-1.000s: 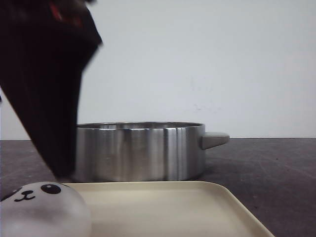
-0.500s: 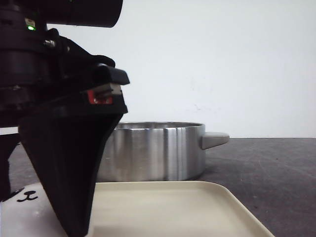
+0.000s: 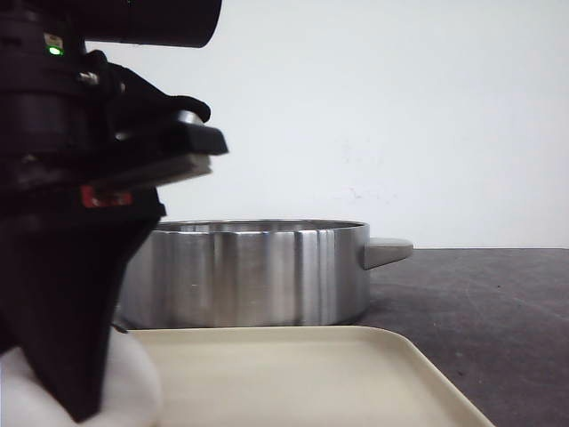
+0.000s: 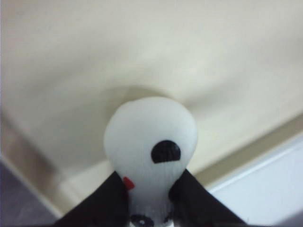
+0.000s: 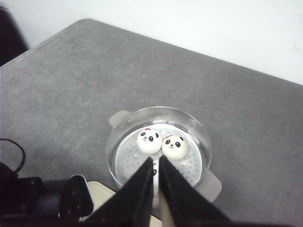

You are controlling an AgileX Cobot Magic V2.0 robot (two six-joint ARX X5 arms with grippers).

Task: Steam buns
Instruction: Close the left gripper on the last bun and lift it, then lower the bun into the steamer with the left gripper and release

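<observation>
Left tool (image 4: 150, 208) is down on the tray (image 3: 338, 374) with its fingers pinched in on the last bun (image 4: 149, 137), squeezing it into a pear shape; in the front view that bun (image 3: 133, 391) bulges white either side of the dark fingers. So the grip looks made, but the bun sits on the tray, not yet lifted. Beyond that tool stands the pot (image 3: 267, 271) on the bench (image 3: 498, 302). From above, right tool (image 5: 156, 189) hovers over the pot (image 5: 158, 146) with jaws nearly together and nothing between them. Straight below it, two buns (image 5: 162, 143) sit side by side on the perforated steamer plate, and a third (image 5: 154, 170) peeks out behind its fingertips. By my count three are in, one remains to carry across.
</observation>
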